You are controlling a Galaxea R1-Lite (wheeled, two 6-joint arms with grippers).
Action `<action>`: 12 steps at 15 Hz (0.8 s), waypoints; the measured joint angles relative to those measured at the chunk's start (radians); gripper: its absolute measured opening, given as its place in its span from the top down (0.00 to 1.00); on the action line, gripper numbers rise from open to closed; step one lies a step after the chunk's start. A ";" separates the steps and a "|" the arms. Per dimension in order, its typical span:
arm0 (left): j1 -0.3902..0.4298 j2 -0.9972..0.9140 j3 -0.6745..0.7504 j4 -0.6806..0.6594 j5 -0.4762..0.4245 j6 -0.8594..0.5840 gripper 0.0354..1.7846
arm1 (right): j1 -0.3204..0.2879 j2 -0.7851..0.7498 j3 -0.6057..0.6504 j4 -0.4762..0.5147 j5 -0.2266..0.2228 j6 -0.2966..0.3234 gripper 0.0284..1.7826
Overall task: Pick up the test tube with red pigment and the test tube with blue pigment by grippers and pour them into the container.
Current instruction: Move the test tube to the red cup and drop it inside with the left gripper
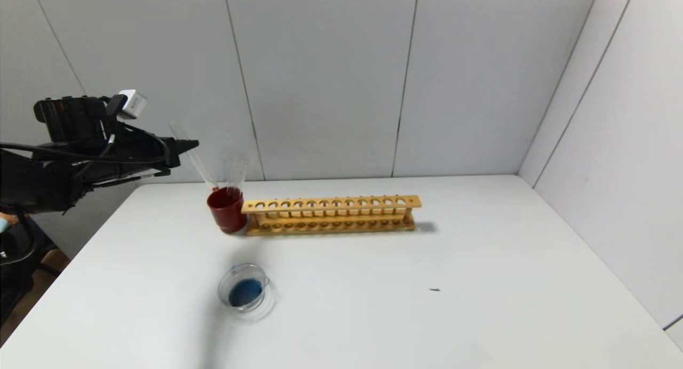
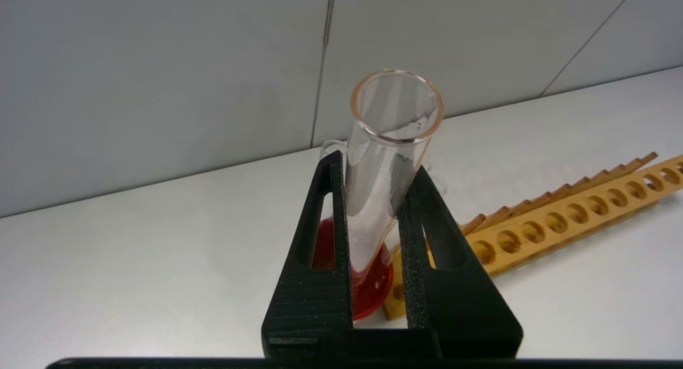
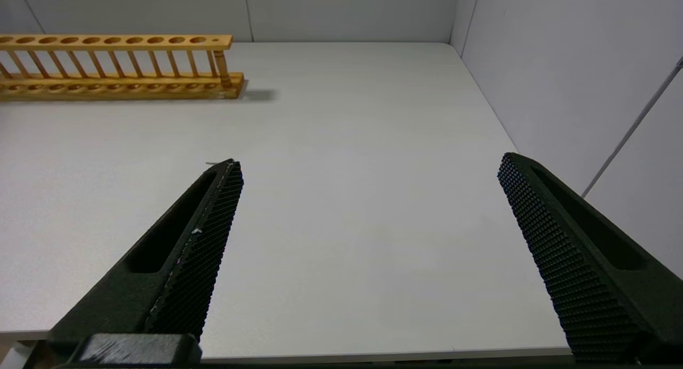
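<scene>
My left gripper [image 1: 193,143] is raised at the far left, above and to the left of the dark red cup [image 1: 227,211]. In the left wrist view it [image 2: 377,162] is shut on a slim clear test tube [image 2: 384,145] that leans with its open mouth up. The tube [image 1: 198,166] slants down into the cup, where its lower end [image 2: 363,275] looks red like the red-pigment tube. The container [image 1: 223,290], a small clear glass bowl, sits nearer to me and holds blue liquid. The blue-pigment tube does not show. My right gripper [image 3: 369,161] is open and empty over bare table at the right.
A long wooden test tube rack [image 1: 331,214] stands empty right of the red cup, touching it. Faint colourless tubes [image 1: 236,171] stand in the cup. A small dark speck [image 1: 435,290] lies on the white table. Grey walls close the back and right.
</scene>
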 joint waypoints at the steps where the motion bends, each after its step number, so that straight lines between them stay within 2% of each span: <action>1: 0.000 0.022 -0.004 -0.018 0.002 0.000 0.84 | 0.000 0.000 0.000 0.000 0.000 0.000 0.02; 12: -0.019 0.137 -0.018 -0.044 0.005 0.011 0.84 | 0.000 0.000 0.000 0.000 0.000 0.000 0.02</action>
